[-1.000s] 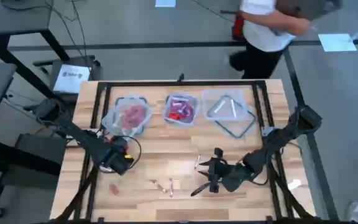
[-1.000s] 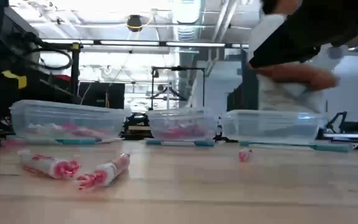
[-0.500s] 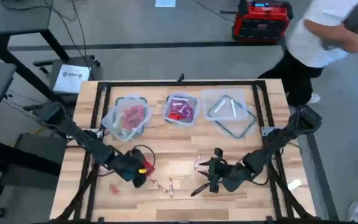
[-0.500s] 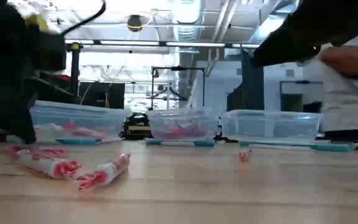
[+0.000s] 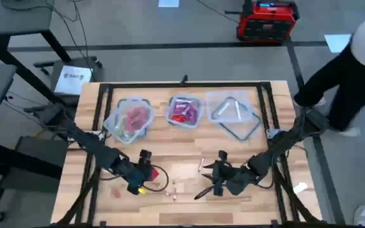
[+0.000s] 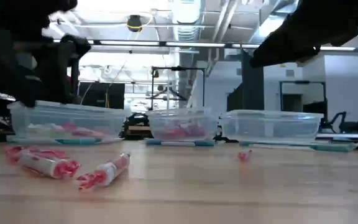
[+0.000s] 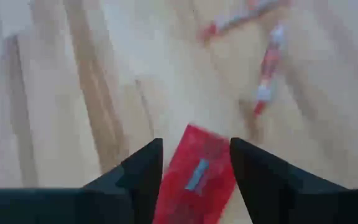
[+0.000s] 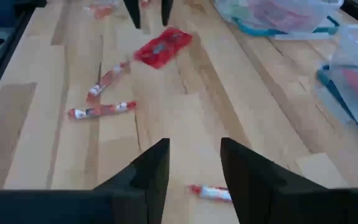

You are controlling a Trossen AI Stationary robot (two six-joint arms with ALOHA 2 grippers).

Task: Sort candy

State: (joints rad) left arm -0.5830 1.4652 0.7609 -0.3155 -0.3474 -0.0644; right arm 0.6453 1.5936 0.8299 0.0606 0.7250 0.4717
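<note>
- Three clear tubs in a row on the surface [image 5: 189,170]: left tub [image 5: 130,118] with pink candy, middle tub [image 5: 184,111] red, right tub [image 5: 232,113] uncertain
- Left end effector [image 7: 193,163] open over a red candy [image 7: 197,177]; right end effector [image 8: 193,163] open, empty

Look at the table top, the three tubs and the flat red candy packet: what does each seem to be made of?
Table top: probably wood with a pale matte finish; plank seams and grain show.
Tubs: likely clear plastic, since the contents show through the walls; the rims are bluish.
Flat red packet: seemingly glossy foil or plastic film, going by its sheen.
</note>
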